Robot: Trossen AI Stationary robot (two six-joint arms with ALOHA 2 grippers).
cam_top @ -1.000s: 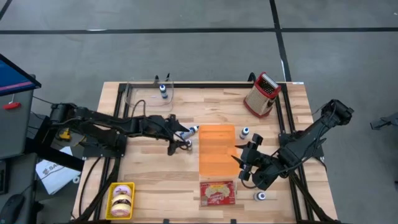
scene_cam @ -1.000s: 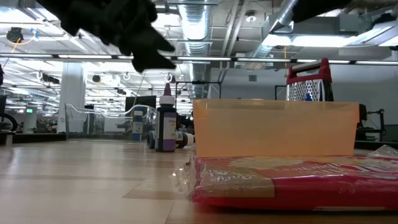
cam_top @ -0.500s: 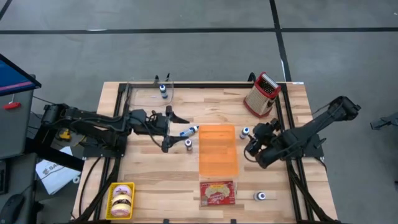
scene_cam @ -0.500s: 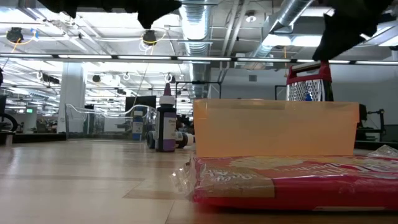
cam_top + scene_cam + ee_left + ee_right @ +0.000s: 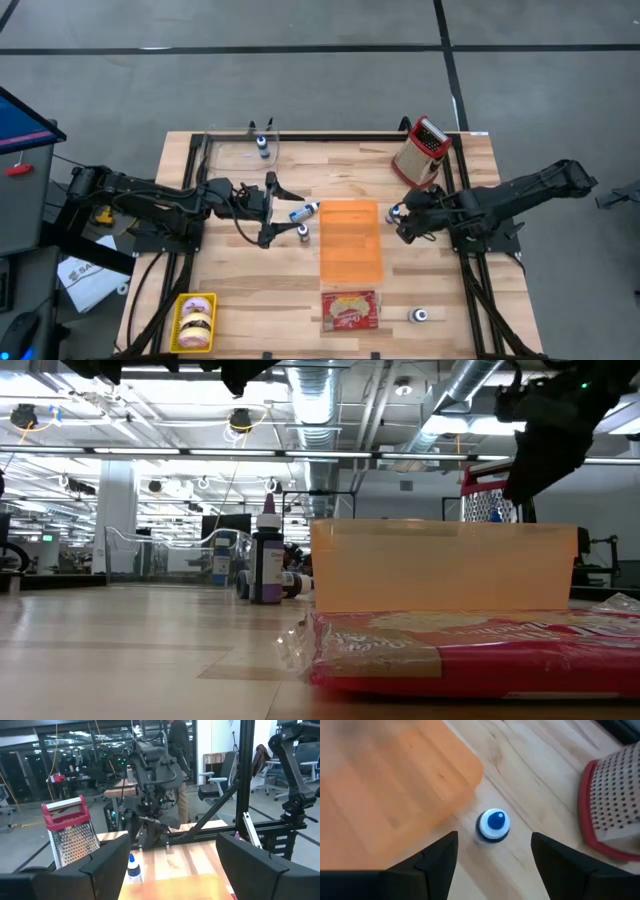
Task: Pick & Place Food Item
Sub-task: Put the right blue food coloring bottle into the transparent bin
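- Doughnuts (image 5: 195,322) in a yellow tray sit at the table's near left corner, well apart from both arms.
- Left gripper (image 5: 272,210) hangs over the left-centre of the wooden table (image 5: 240,275), jaws apart and empty; its wrist view looks across the table between its two spread fingers.
- A clear container (image 5: 232,150) stands at the far left edge, with a small bottle (image 5: 263,147) beside its right wall.
- A blue-capped bottle lying on its side (image 5: 304,211) and a small upright dark bottle (image 5: 303,231) rest just right of the left gripper, just beside the orange bin.
- The orange bin (image 5: 351,243) stands at the table's centre; in the low view it rises behind the packet.
- The food item, a red packaged snack (image 5: 350,310), lies flat on the table just in front of the orange bin, near the front edge, touched by neither gripper.
- A blue-capped white bottle (image 5: 493,824) stands upright between the bin's right side and the grater; the right wrist view looks straight down on it.
- Right gripper (image 5: 404,222) hovers above this bottle, jaws apart, holding nothing.
- A box grater (image 5: 421,151) with a red handle stands at the far right.
- One more small bottle (image 5: 419,315) stands near the front right, right of the snack.
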